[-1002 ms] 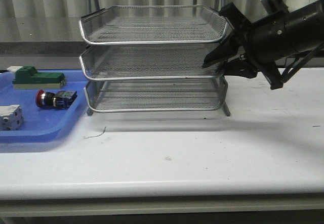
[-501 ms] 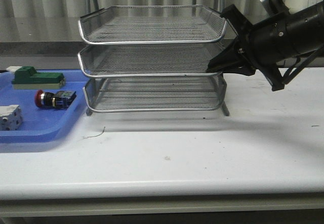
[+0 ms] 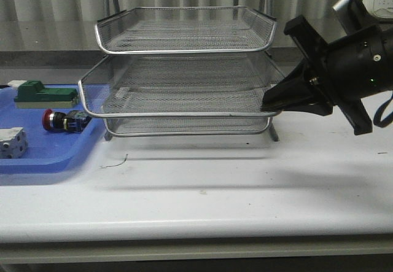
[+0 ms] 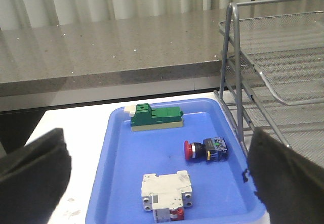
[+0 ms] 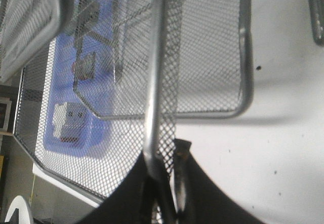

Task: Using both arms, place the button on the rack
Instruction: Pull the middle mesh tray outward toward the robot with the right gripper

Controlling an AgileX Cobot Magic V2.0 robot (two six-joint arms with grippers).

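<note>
The button (image 3: 61, 120), red-headed with a black-and-blue body, lies on its side in the blue tray (image 3: 37, 161) left of the rack (image 3: 184, 51). The left wrist view shows the button (image 4: 205, 149) below and ahead of my left gripper (image 4: 157, 153), which hangs open over the tray, its fingers (image 4: 35, 173) wide apart and empty. My right gripper (image 3: 270, 103) is shut on the right front corner of the rack's middle tier (image 3: 178, 115), which is slid out toward the front. In the right wrist view the right gripper (image 5: 164, 153) pinches the tier's chrome rim (image 5: 154, 82).
A green block (image 3: 43, 94) and a white-grey block (image 3: 12, 142) share the blue tray (image 4: 121, 173) with the button. The green block (image 4: 154, 118) lies far, the white-grey block (image 4: 167, 191) near. A grey counter ledge (image 4: 101, 47) runs behind the table.
My right gripper has pulled forward and slightly down, sliding the middle tier out from under the top tier. The button and blocks have not moved.
</note>
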